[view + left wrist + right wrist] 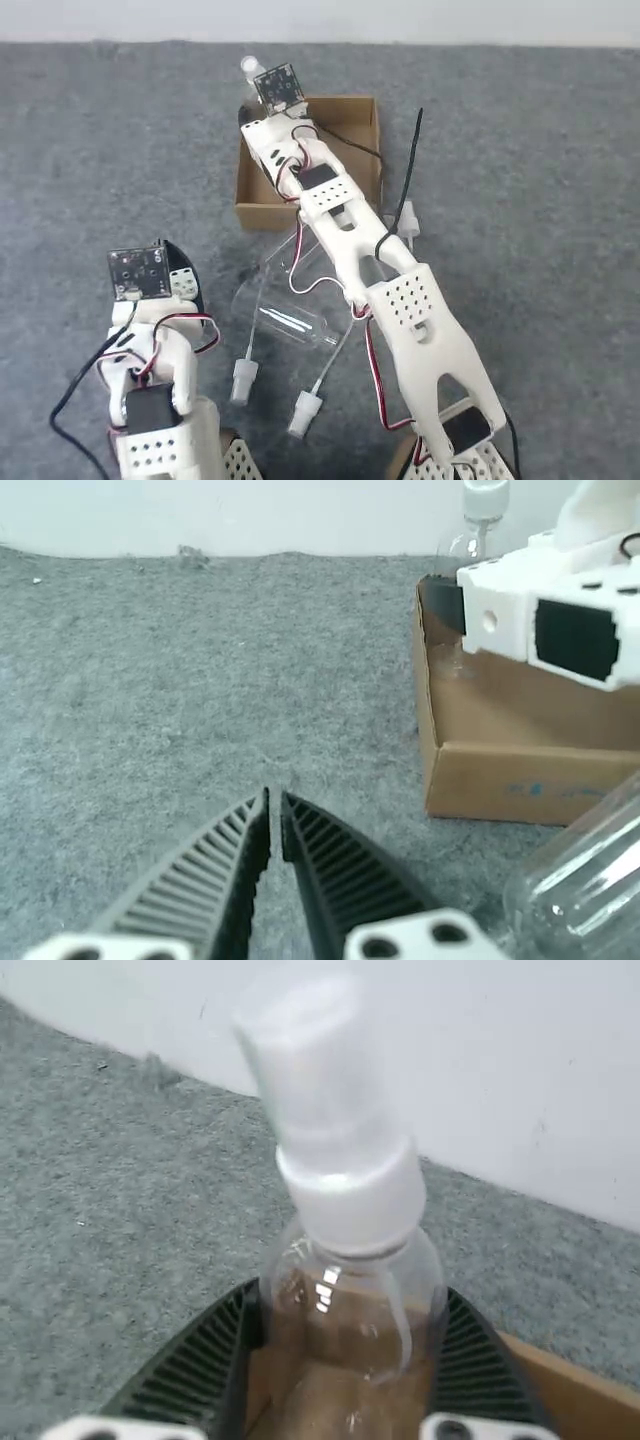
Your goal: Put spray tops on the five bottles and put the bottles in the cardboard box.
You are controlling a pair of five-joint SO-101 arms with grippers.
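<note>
The right gripper [350, 1360], fingers clamped round a spray-topped bottle [345, 1270] above the far corner of the box [262, 214], could have dropped it on the rim, tipping it outside, while the left gripper [275, 825] sat all but closed on nothing.

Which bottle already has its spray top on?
The bottle held in the right gripper at the cardboard box. Another bottle lies on the table, with loose spray tops beside it.

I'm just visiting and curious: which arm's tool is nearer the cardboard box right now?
Right. The right tool holds a capped bottle at the cardboard box's far corner; the left tool sits shut over the carpet, apart from the box's side.
</note>
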